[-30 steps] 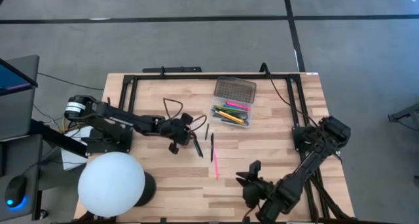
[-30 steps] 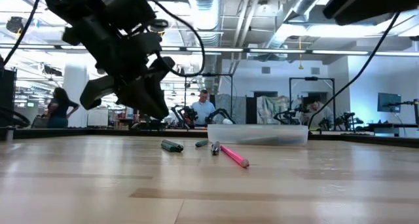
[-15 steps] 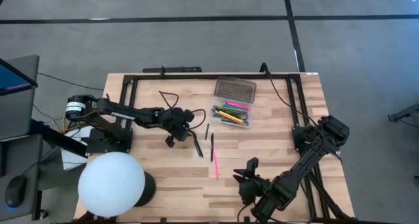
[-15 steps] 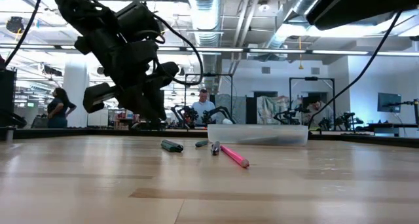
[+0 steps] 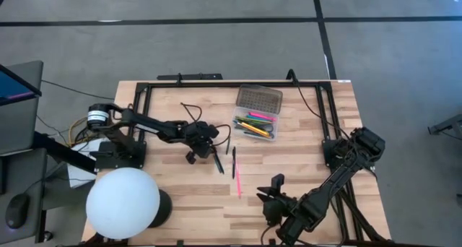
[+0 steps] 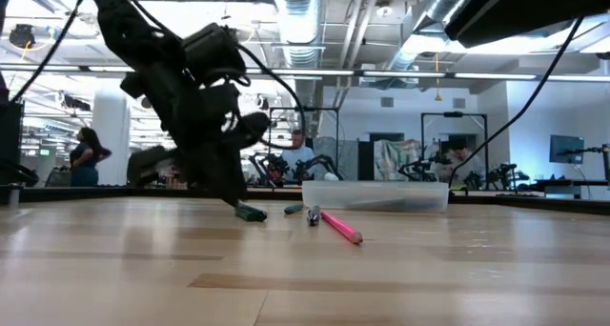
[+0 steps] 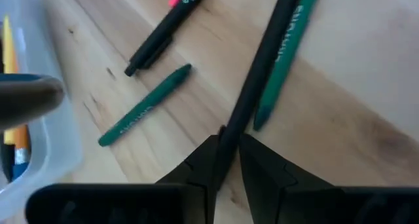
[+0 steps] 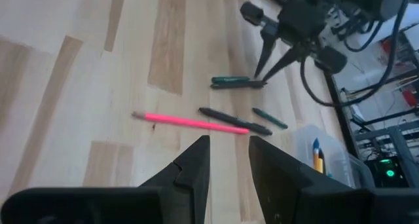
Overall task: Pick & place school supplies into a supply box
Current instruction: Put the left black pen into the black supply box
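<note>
Reaching mid-worktop, left pincer [image 5: 214,159] slightly parted over black pen [image 7: 258,73] beside green pen [image 7: 286,57], supply box [image 5: 258,111] open toward far edge, right pincer [image 5: 273,194] slightly parted, empty, near front edge, bare wood around.

A light wooden table [image 5: 303,175] filled the middle of the frame, edged along its top by a black metal frame [image 5: 216,86]. Upper centre sat the open supply box [image 5: 257,114], its dotted lid toward the top and coloured pens (yellow, green, pink) packed in the tray below. The left gripper [image 5: 209,141] reached in from the left and sat over a dark pen [image 5: 217,160]. Just right lay a short dark pen [image 5: 227,146], a black pen and a pink pencil [image 5: 236,172]. The right gripper [image 5: 272,193] hung at lower centre-right. A white globe [image 5: 123,203] stood lower left.
</note>
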Controlling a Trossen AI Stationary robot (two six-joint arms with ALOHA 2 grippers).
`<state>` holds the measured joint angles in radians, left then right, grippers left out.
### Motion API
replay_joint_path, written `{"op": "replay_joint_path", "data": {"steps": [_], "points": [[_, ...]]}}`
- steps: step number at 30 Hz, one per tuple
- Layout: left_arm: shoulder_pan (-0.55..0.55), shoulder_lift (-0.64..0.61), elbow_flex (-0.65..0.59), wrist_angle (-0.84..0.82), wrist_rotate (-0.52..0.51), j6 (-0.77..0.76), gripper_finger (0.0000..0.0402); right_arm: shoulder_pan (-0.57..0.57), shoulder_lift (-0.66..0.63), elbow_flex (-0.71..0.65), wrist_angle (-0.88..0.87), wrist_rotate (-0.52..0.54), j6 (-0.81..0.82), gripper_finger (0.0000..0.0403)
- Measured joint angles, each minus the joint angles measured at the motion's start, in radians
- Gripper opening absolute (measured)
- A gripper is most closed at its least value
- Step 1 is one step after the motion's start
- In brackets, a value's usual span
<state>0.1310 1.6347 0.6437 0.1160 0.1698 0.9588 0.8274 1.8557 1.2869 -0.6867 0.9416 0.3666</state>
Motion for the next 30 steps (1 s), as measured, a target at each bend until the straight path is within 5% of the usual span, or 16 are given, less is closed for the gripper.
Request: {"op": "replay_joint_path", "data": {"steps": [8,22,30], "points": [[0.001,0.08,0.047,0.015,-0.011,-0.012,0.0057,0.0,0.0,0.0,0.0,-0.002,0.0,0.0102],[0.002,0.097,0.136,-0.272,-0.075,-0.323,0.0057,0.0,0.0,0.0,0.007,-0.029,0.001,0.0102],[0.002,0.098,0.134,-0.273,-0.058,-0.428,0.0059,-0.005,0.0,0.0,0.013,-0.051,0.001,0.0102]]}}
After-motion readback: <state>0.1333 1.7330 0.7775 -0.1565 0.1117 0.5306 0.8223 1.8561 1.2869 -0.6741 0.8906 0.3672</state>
